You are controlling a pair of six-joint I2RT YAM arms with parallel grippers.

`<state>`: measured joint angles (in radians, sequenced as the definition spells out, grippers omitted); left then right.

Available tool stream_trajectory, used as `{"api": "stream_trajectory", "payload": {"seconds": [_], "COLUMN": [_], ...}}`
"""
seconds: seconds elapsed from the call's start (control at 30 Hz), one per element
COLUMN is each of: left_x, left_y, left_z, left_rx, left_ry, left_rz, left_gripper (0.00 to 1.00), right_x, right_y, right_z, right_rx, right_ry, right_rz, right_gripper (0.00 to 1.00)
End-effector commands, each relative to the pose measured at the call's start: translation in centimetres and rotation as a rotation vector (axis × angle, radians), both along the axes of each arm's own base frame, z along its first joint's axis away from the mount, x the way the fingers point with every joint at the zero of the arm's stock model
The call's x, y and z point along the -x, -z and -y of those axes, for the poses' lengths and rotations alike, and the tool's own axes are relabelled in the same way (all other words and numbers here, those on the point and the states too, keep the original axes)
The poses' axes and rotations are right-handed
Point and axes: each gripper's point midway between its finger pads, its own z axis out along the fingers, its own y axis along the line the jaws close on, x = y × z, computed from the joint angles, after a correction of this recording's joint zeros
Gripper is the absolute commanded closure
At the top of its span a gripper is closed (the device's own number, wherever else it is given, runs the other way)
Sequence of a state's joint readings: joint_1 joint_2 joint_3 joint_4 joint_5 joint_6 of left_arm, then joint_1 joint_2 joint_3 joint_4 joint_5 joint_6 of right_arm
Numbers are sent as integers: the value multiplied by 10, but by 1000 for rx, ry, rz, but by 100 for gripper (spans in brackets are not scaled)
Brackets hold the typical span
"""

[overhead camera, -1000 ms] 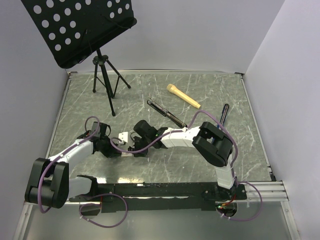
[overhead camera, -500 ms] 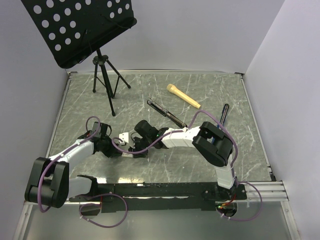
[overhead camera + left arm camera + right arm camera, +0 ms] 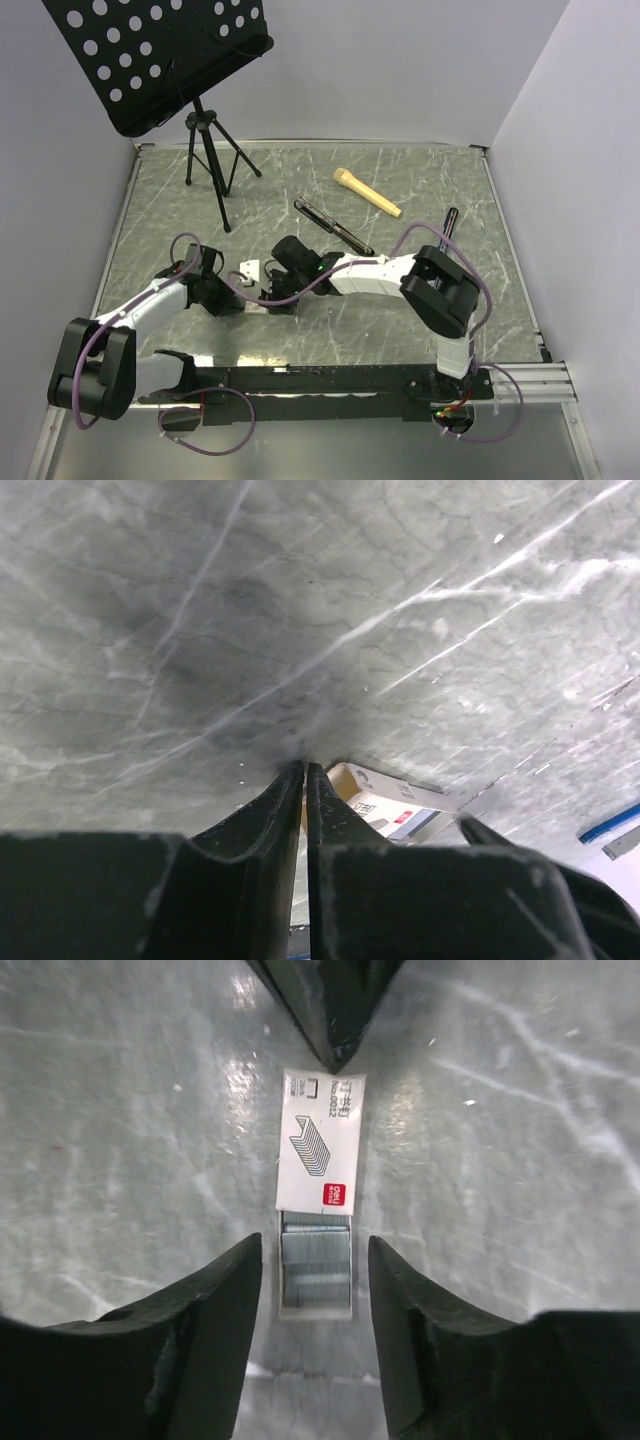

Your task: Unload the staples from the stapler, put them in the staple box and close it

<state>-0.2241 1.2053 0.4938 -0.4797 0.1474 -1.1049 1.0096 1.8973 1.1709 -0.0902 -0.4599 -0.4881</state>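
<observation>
Straddling a small staple box [image 3: 320,1150], my right pincer [image 3: 315,1245] stands spread, one finger [image 3: 215,1300] on each side of the box's pulled-out tray, neither clearly touching it. In the tray lie silvery staples [image 3: 315,1265]. The white sleeve beyond them bears a staple drawing and a red mark. At the sleeve's far end sits the tip of my left pincer [image 3: 305,770], its fingers [image 3: 270,810] pressed together with only a hairline slit between them; I see nothing caught there. The box rests on the grey marbled table [image 3: 300,340]. The stapler [image 3: 335,228] lies farther back, well apart from both pincers, near a tan handle [image 3: 367,192]. A pen [image 3: 448,225] lies off to the right, and a music stand [image 3: 160,60] stands in the far left corner.
</observation>
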Motion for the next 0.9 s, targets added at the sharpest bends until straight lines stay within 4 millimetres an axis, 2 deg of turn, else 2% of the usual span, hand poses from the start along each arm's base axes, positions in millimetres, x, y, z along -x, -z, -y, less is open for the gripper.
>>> {"api": "stream_trajectory", "payload": {"seconds": [0.0, 0.07, 0.13, 0.27, 0.4, 0.5, 0.6, 0.63, 0.77, 0.87], "left_x": [14, 15, 16, 19, 22, 24, 26, 27, 30, 32], "left_y": [9, 11, 11, 12, 13, 14, 13, 13, 14, 15], "left_z": [-14, -13, -12, -11, -5, -1, -2, -2, 0, 0], "left_rx": [-75, -70, -67, -53, -16, 0, -5, -4, 10, 7], "left_ry": [-18, -18, -17, -19, -12, -10, -9, -10, -14, -15], "left_rz": [-62, -68, -68, -54, -50, -46, -45, -41, -42, -44], "left_gripper": [87, 87, 87, 88, 88, 87, 87, 88, 88, 88], "right_x": [0, -1, -4, -19, -27, -32, -28, -27, -23, -20], "right_y": [-38, -45, -46, -50, -40, -32, -25, -17, -4, -2], "right_z": [0, 1, 5, 17, 33, 50, 56, 56, 53, 49], "right_rx": [-88, -108, -110, -86, -16, 0, 29, 57, 117, 114], "right_ry": [16, 61, 133, 429, 654, 819, 884, 893, 919, 934], "right_rz": [18, -7, -36, -159, -246, -270, -306, -318, -341, -343], "right_gripper": [43, 43, 48, 70, 88, 88, 85, 85, 84, 84]}}
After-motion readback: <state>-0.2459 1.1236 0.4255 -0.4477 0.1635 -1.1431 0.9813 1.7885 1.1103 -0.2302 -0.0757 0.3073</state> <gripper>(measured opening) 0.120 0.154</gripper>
